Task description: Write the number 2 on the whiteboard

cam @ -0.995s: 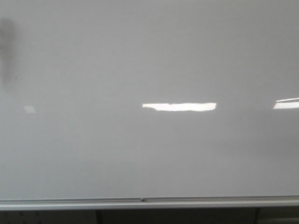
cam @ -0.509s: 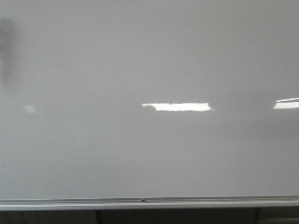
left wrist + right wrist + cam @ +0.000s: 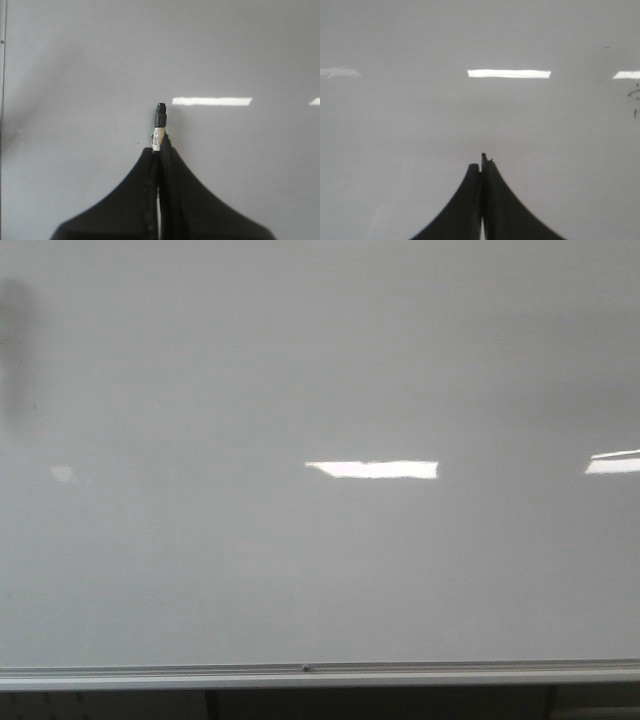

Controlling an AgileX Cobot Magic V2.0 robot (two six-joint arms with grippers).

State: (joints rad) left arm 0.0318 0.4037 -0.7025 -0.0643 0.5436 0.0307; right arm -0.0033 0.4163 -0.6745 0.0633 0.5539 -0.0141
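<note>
The whiteboard is glossy grey-white and fills the front view, with a silver rail along its lower edge. The number 2 is out of view. Neither gripper shows in the front view. In the left wrist view my left gripper is shut on a marker with a white labelled barrel, its black end pointing at the board. Whether that end touches the surface I cannot tell. In the right wrist view my right gripper is shut with nothing in it, facing the board.
A dark smudge shades the board's far left. Bright light reflections lie across its middle and right. A few small dark specks mark the surface in the right wrist view. A metal frame edge shows in the left wrist view.
The central bright reflection in the front view has grown shorter at its right end. The board's surface looks otherwise unchanged.
</note>
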